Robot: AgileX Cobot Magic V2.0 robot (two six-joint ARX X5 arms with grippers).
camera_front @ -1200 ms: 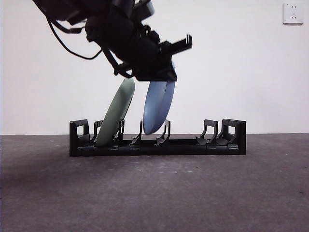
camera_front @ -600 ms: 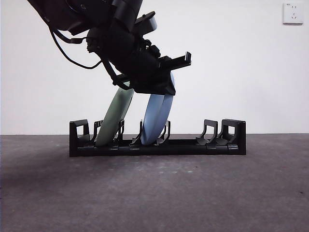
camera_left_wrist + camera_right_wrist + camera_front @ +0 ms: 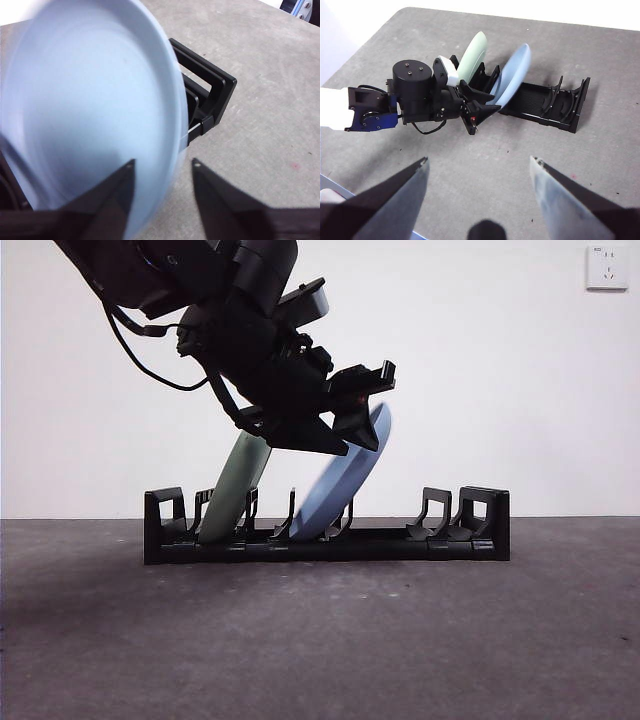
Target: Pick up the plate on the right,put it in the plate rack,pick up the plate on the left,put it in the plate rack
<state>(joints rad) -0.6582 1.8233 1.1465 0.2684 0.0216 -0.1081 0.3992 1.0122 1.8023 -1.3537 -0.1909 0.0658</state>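
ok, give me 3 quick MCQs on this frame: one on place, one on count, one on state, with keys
1. Where is the blue plate?
A. flat on the table
B. in the plate rack, leaning
C. held high above the rack

2. How many plates stand in the rack?
A. one
B. two
C. four

3. What is the left hand doing?
A. open, jaws either side of the blue plate's rim
C. shut on the green plate
B. out of view

Key: 1 B, its lower edge sits between the prongs in the front view. 2 B, green and blue show side by side in the right wrist view. 3 A, the left wrist view shows a gap between the jaws and the rim.
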